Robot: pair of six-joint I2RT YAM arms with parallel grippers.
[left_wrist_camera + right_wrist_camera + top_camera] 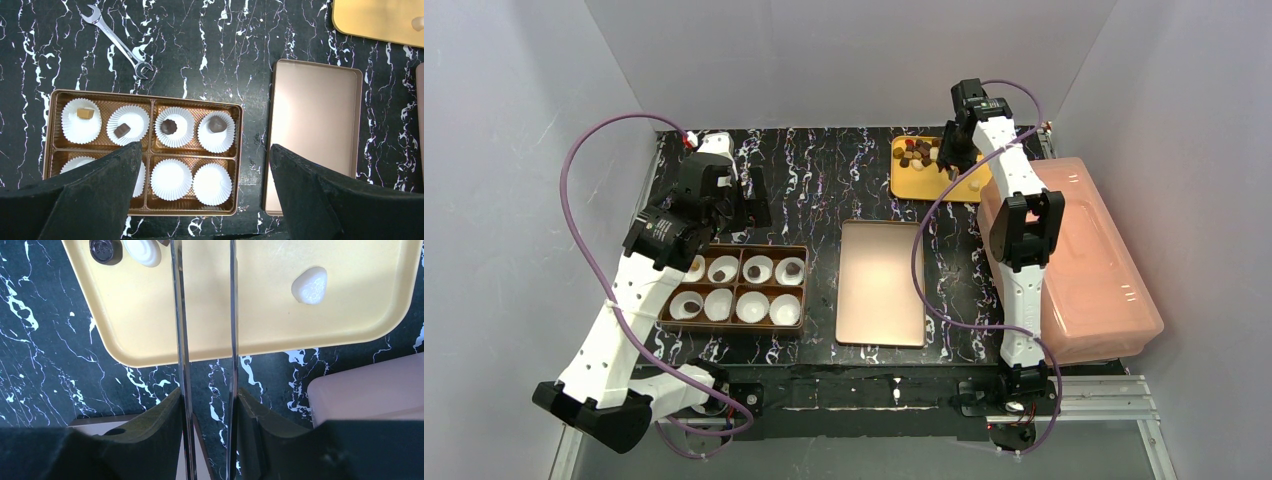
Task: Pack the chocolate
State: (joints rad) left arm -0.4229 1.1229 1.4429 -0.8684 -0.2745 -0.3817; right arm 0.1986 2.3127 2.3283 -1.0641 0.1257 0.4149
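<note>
The chocolate (919,152) lies in a pile of dark, tan and white chunks on a yellow tray (924,185) at the back right. My right gripper (954,160) hovers over that tray, shut on metal tongs (179,315) whose tips run out of the top of the right wrist view. A white chunk (310,286) lies loose on the tray (250,315). The brown box (148,98) holds white paper cups. Each far-row cup holds a chunk, one tan (85,114), the rest dark (169,126). My left gripper (204,147) is open and empty above the box.
The flat copper lid (882,283) lies in the middle, right of the box. A pink plastic container (1084,260) stands along the right edge. A wrench (117,42) lies on the black marbled table behind the box. Purple cables loop around both arms.
</note>
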